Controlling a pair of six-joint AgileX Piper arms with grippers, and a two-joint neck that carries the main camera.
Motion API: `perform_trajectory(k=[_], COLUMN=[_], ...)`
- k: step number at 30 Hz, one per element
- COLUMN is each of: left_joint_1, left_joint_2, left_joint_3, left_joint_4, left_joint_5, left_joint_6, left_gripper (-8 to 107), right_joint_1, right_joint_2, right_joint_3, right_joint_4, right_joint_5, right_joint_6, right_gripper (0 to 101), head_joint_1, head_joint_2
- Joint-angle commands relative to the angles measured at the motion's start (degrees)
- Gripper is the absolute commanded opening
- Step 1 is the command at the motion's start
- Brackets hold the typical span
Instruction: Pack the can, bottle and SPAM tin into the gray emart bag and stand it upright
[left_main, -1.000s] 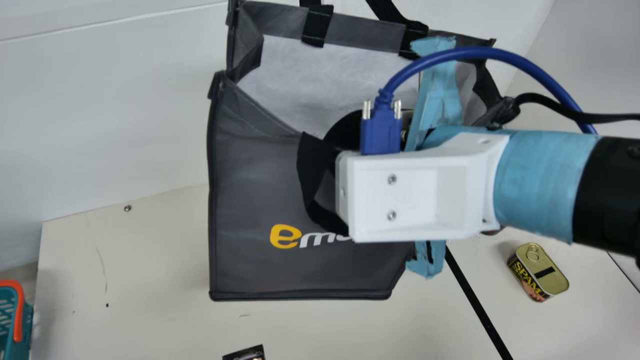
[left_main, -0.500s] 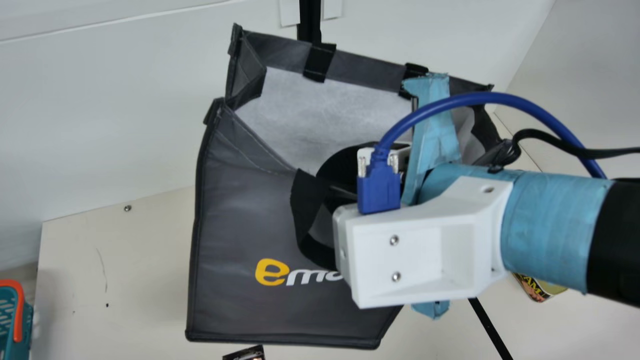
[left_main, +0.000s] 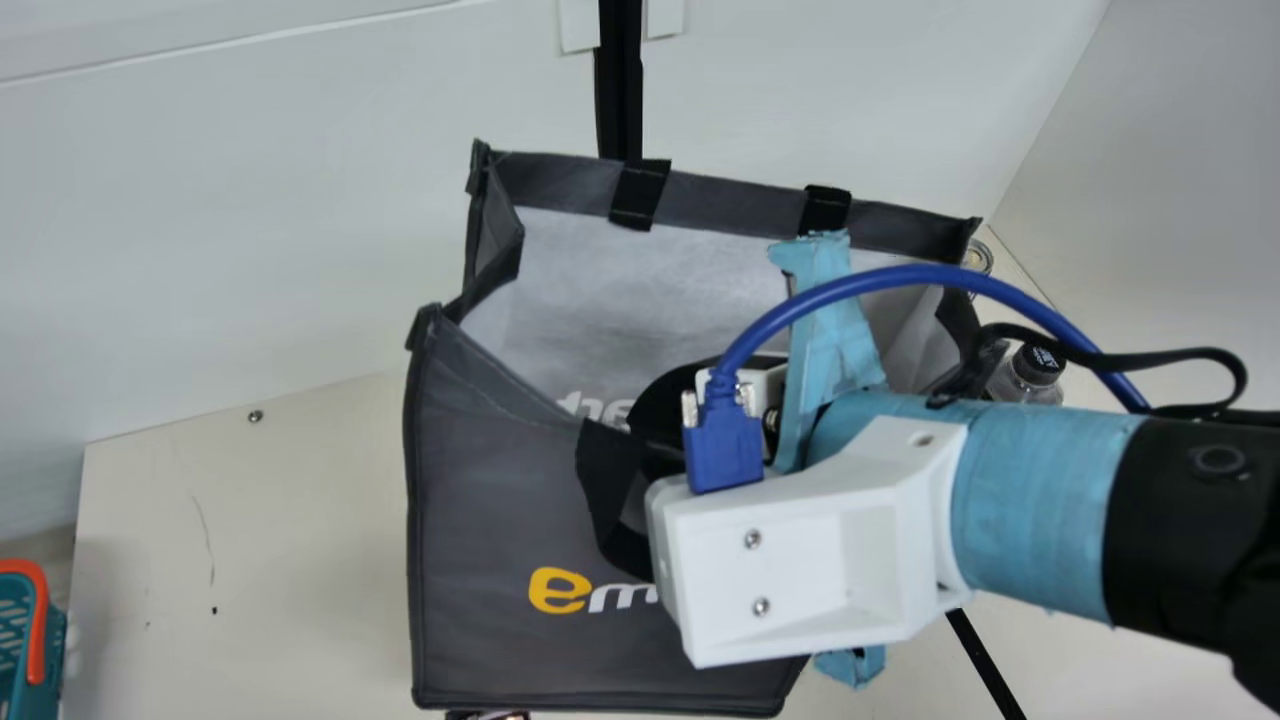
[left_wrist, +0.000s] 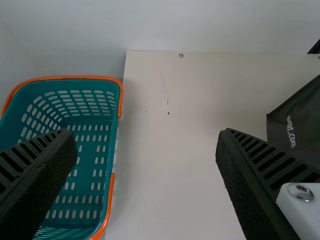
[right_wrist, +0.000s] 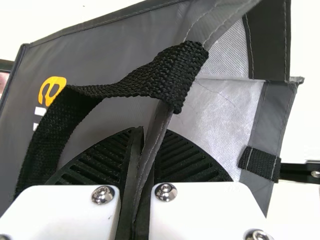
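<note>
The gray emart bag (left_main: 540, 500) has shifted away from the desk's (left_main: 250, 530) far edge toward the near side, and the right arm has moved with it. The right claw (left_main: 665, 430) has the bag's front rim pinched between its fingers (right_wrist: 187, 157), beside the black strap handle (right_wrist: 170, 75). The bag is roughly upright, mouth open and pale lining exposed; whether its base touches the desk I cannot tell. Beyond the right arm are the bottle (left_main: 1038, 372) and, nearer the desk's far right corner, the can (left_main: 977, 257). The left claw (left_wrist: 146, 140) is spread wide with nothing between its fingers. A teal basket (left_main: 38, 620) with an orange rim sits beside the desk's left edge.
</note>
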Motion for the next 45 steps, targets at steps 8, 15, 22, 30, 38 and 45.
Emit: perform_trajectory(k=[8,15,22,30,38,45], left_joint_1=[0.00,0.00,0.00,0.00,0.00,0.00], left_joint_2=[0.00,0.00,0.00,0.00,0.00,0.00], left_joint_3=[0.00,0.00,0.00,0.00,0.00,0.00], left_joint_4=[0.00,0.00,0.00,0.00,0.00,0.00], left_joint_5=[0.00,0.00,0.00,0.00,0.00,0.00], left_joint_6=[0.00,0.00,0.00,0.00,0.00,0.00], left_gripper=[90,90,90,90,90,90], right_joint_1=[1.19,2.96,5.11,7.98,11.43,14.11], right_joint_2=[-0.64,-1.18,-1.86,-2.94,-4.24,-5.42], right_joint_3=[3.41,5.71,7.36,8.53,9.35,10.03], right_joint_4=[0.89,1.31,1.31,0.50,-1.33,-3.02], right_joint_5=[0.02,0.02,0.02,0.02,0.02,0.02], right_joint_6=[1.84,4.14,6.59,9.36,11.87,13.56], right_gripper=[0,0,0,13,40,63], head_joint_1=[-1.30,-1.30,-1.30,-1.30,-1.30,-1.30], head_joint_2=[-0.14,-0.14,-0.14,-0.14,-0.14,-0.14])
